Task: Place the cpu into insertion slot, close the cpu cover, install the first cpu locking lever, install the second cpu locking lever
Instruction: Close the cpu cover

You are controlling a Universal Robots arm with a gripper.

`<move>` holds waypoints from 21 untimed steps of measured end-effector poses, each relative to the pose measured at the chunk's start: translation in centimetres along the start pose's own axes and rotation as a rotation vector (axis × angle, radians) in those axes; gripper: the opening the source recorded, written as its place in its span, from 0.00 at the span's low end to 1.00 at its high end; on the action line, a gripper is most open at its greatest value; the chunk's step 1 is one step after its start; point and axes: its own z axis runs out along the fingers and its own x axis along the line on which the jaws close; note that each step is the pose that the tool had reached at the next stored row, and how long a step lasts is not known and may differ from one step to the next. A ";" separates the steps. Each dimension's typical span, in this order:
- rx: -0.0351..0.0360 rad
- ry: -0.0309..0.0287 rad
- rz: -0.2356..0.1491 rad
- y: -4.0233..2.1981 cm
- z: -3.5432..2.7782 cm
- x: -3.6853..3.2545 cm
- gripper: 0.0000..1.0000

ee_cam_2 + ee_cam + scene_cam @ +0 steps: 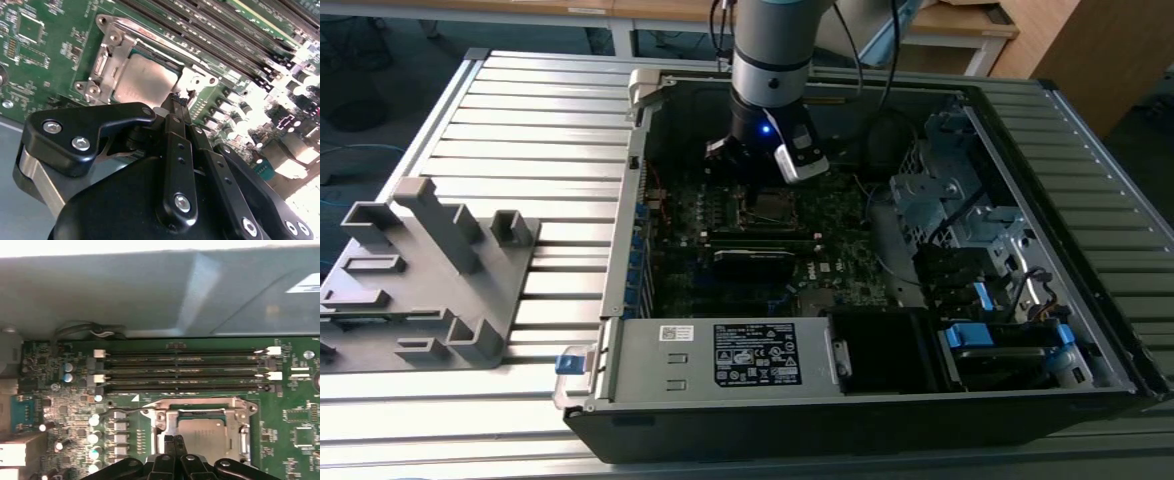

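Observation:
The cpu (145, 80) (202, 432) lies flat in the insertion slot (774, 205), its dull grey top showing through the window of the cpu cover (116, 36) (200, 406). The cover's silver frame lies down around the chip. My gripper (177, 101) (172, 444) (767, 188) is shut, its black fingertips pressed together at the socket's edge by the cover's tab (196, 80). I see nothing held between them. A thin locking lever (120, 410) runs along one side of the socket.
Long black memory slots (185, 370) (225, 40) run beside the socket. The case wall (150, 290) rises behind them. In the exterior view, a power supply (720, 355) and drive cage (947, 190) crowd the case, and a grey fixture (427, 270) stands at the exterior view's left.

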 end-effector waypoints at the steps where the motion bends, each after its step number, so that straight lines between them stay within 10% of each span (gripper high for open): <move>1: 0.0001 0.0000 0.000 0.00 0.00 0.00 0.11; 21: 0.0002 -0.0064 -0.008 -0.12 0.74 0.71 0.11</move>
